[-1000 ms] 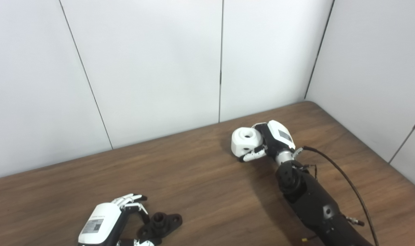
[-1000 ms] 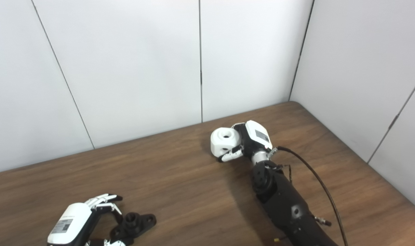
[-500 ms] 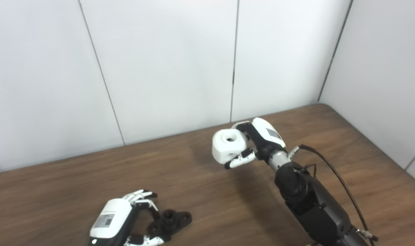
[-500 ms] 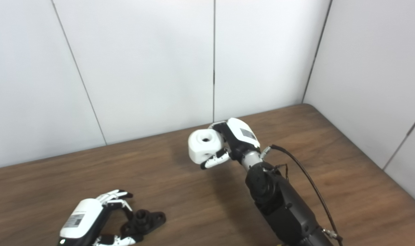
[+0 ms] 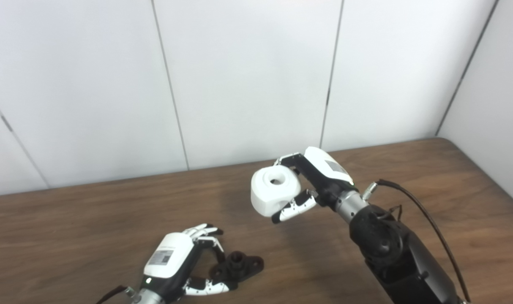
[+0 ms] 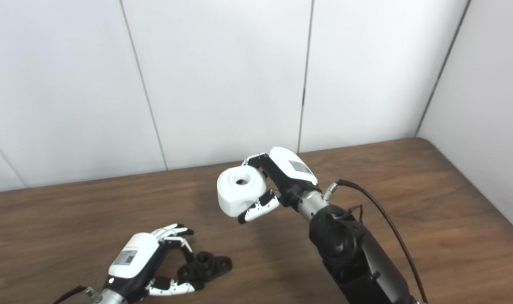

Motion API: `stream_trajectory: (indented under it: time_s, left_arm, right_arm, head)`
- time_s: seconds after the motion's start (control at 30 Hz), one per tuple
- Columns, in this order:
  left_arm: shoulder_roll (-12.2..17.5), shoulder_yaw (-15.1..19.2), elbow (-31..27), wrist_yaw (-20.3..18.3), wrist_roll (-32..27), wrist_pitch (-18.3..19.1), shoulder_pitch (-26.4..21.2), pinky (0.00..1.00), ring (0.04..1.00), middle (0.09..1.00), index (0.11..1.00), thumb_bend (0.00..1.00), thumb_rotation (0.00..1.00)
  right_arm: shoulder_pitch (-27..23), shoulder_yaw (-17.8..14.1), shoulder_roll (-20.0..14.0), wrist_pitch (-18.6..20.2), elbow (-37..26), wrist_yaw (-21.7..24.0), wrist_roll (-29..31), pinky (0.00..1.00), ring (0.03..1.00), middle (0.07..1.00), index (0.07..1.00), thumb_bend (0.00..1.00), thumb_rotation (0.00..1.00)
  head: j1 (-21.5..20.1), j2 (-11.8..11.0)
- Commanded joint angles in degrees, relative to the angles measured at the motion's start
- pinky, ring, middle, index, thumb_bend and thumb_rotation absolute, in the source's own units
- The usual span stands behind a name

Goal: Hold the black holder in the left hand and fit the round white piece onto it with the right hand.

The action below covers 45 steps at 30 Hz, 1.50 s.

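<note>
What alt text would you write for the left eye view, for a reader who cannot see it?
The right hand holds the round white piece above a brown wooden table. At lower left, the left hand curls around the black holder, which lies on the table. White wall panels stand behind.

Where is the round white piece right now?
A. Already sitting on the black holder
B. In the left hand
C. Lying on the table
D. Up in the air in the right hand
D: the right hand has its fingers closed around the round white piece, lifted clear of the table and apart from the black holder.
</note>
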Motion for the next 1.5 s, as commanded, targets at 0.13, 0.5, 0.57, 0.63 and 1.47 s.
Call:
stream_trajectory:
  time_s: [0.13, 0.5, 0.57, 0.63, 1.47]
  left_arm:
    - [0.58, -1.53, 2.37, -5.73, 3.15, 5.60, 0.97, 0.86, 0.891, 0.829, 0.488, 0.52, 0.05]
    - [-0.12, -1.97, 1.74, -6.08, 3.20, 6.78, 0.34, 0.87, 0.892, 0.826, 0.487, 0.52, 0.05]
    - [-0.21, -2.06, 1.88, -5.80, 3.17, 6.82, 0.23, 0.87, 0.894, 0.827, 0.487, 0.52, 0.05]
    - [-0.27, -2.12, 1.91, -5.73, 3.03, 6.84, 0.19, 0.86, 0.888, 0.823, 0.487, 0.52, 0.05]
    - [-0.87, -3.06, 0.32, -6.13, 3.11, 8.46, 0.71, 0.86, 0.891, 0.820, 0.487, 0.52, 0.05]
  right_arm:
    - [-1.52, 0.29, 1.06, 0.11, -5.50, 2.93, -0.25, 0.59, 0.717, 0.719, 0.480, 0.52, 0.13]
    - [0.18, 2.21, 1.67, -0.81, -8.13, 6.71, 0.83, 0.60, 0.717, 0.722, 0.480, 0.52, 0.13]
    - [0.42, 2.58, 1.77, -0.58, -8.53, 7.40, 0.75, 0.62, 0.723, 0.724, 0.480, 0.52, 0.13]
    - [0.69, 3.09, 1.75, -0.84, -8.74, 8.01, 0.29, 0.62, 0.722, 0.724, 0.480, 0.52, 0.13]
    - [1.30, 5.55, 4.31, -6.53, 0.65, 5.74, -0.40, 0.67, 0.759, 0.729, 0.480, 0.52, 0.13]
  head:
    - [2.31, 1.49]
    - [4.53, 3.04]
    - [4.81, 3.14]
    - [4.95, 3.31]
    - [6.38, 4.52]
